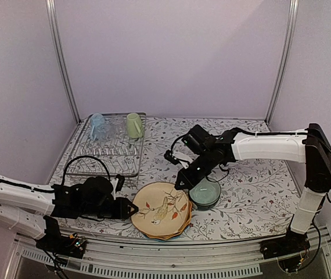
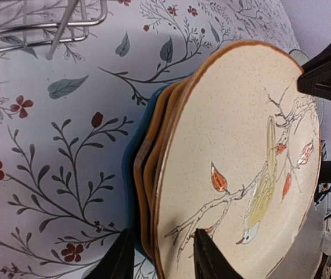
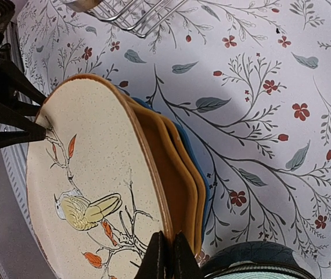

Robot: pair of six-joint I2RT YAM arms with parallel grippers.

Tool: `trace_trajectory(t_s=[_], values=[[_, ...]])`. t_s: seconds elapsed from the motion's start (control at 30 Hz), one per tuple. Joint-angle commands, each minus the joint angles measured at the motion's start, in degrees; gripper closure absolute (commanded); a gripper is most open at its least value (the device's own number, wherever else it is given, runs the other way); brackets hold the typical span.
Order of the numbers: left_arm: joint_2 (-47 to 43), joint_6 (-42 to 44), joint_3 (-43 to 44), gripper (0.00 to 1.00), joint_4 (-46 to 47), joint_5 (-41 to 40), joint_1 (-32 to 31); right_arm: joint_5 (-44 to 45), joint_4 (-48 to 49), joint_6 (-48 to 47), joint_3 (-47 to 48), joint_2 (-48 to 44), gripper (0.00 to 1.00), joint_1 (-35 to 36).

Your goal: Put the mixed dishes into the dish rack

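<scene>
Tan bird plate (image 1: 161, 209) pickup: pinched by right gripper (image 3: 166, 241), straddled by left gripper (image 2: 164, 241), clamp unclear tbh. Next: lift, slot into dish rack (image 1: 104, 158).

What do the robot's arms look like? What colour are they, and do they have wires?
Both the left arm and the right arm have smooth white shells with chunky black joints between them. Thin black cables loop along them. Each arm ends in two black, pointed fingers.
</scene>
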Motion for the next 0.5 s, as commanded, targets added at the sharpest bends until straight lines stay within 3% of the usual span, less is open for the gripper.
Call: trace_trajectory(t_s=[0.0,0.47], values=[[-3.67,1.27,-0.82,0.63,3.25,-0.04,1.13,-0.24,1.80,0.16,2.47,0.60,1.00,1.27],[-5.19,15.16,-0.71,0.50,5.60,1.90,5.57,-0.19,8.86,-7.21,-0.13,-3.48,1.00,0.56]])
